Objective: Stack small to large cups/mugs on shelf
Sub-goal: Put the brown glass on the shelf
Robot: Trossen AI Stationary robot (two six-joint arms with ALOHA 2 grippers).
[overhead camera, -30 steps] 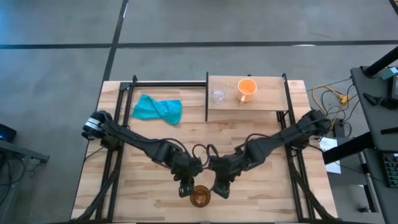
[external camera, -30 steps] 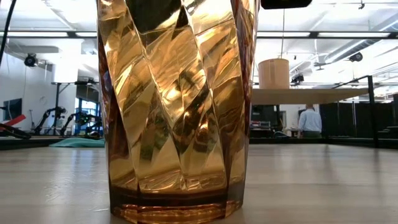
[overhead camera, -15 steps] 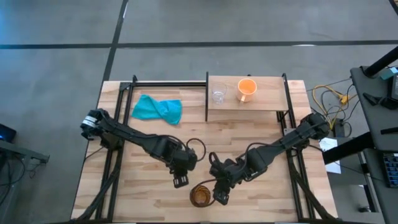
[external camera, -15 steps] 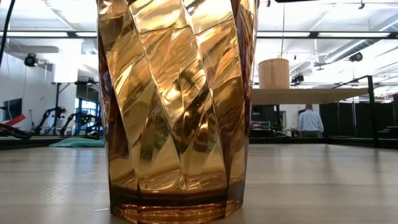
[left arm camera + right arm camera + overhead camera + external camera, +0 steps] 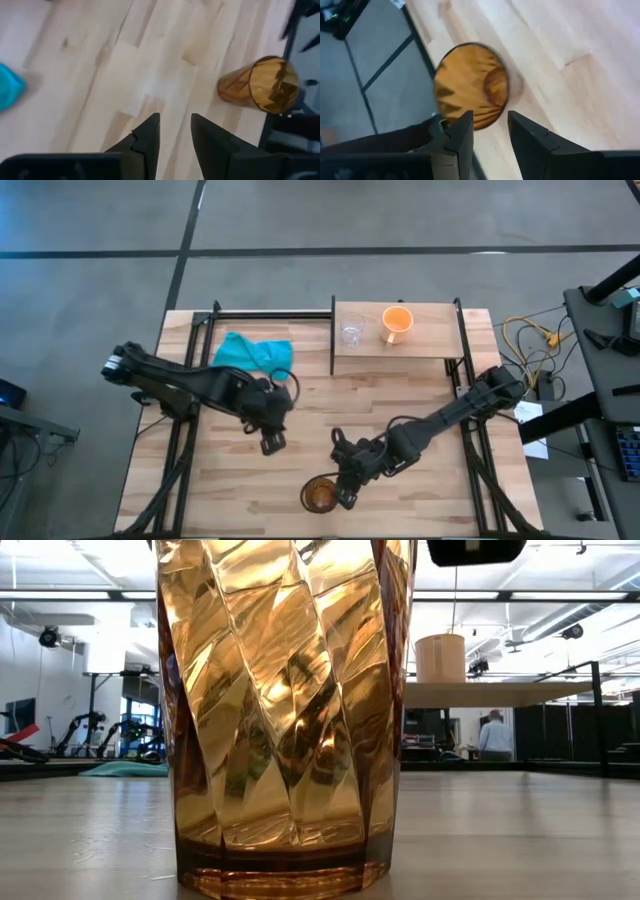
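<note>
The brown faceted cup [image 5: 319,496] stands upright on its base near the table's near edge and fills the low view [image 5: 285,710]. My right gripper [image 5: 344,491] hovers just at the cup's right side, open, its fingers pointing down past the cup's rim [image 5: 472,85]. My left gripper [image 5: 270,444] is open over bare table, well to the cup's far left; the cup [image 5: 260,85] shows ahead of it. The clear glass cup [image 5: 351,334] and the orange mug [image 5: 397,322] stand on the shelf [image 5: 430,345]. My right gripper [image 5: 487,117] comes at the brown cup from above, with one fingertip [image 5: 466,120] lying over the rim's edge [image 5: 470,125] in the wrist view. Whether it touches the rim, I cannot tell. The cup stands upright on the table.
A teal cloth [image 5: 252,353] lies at the table's far left, beside the shelf. Black frame rails run along both table sides [image 5: 185,430]. A person [image 5: 495,735] stands far off in the room. Bare planks spread between the cup and the shelf.
My left gripper has drawn away from the brown cup, toward the table's left and far side. My right gripper has barely moved and is still at the cup's right rim. The cup has stayed where it was, upright.
</note>
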